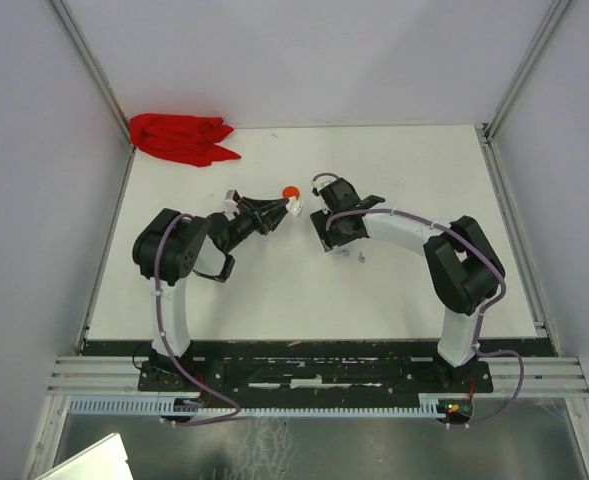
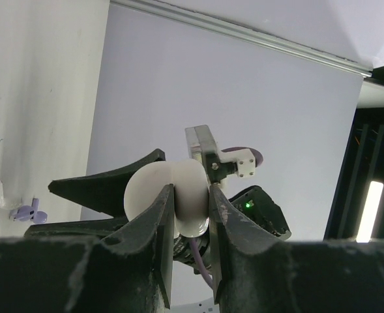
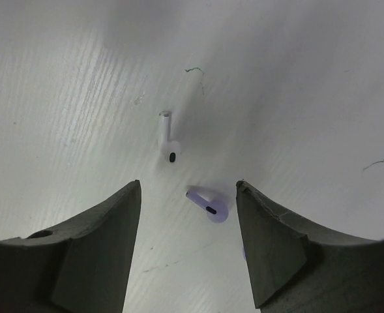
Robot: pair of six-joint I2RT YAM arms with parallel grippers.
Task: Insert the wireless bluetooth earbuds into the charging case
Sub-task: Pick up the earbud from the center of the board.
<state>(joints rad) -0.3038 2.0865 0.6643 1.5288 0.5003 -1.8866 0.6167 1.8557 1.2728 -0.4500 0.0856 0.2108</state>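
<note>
a: earbuds, position?

b: the white earbud (image 3: 169, 140) and the purple earbud (image 3: 208, 207) both lie loose on the tabletop (image 3: 61, 98). they are near each other but apart, about midway between its left and right edges. neither is seated in anything. no red earbud identified in these views.

a: the charging case?

b: the charging case (image 2: 185, 176) is off the surface, clamped between the fingers of the left gripper (image 2: 191, 202) and held up facing the right arm. whether its lid stands open, i cannot tell.

a: right gripper?

b: the right gripper (image 3: 188, 186) is spread and empty. it is poised over the tabletop with the purple earbud just inside its span. no contact seen.

a: anything else noted?

b: a red disc (image 1: 290, 192) lies toward the far edge, beyond the case. a red cloth (image 1: 179, 138) sits in the far left corner.

a: finding?

b: judged early. the case is presented, but no earbud is picked up or inserted. outstanding: grasp each earbud, carry it to the case, seat it.
</note>
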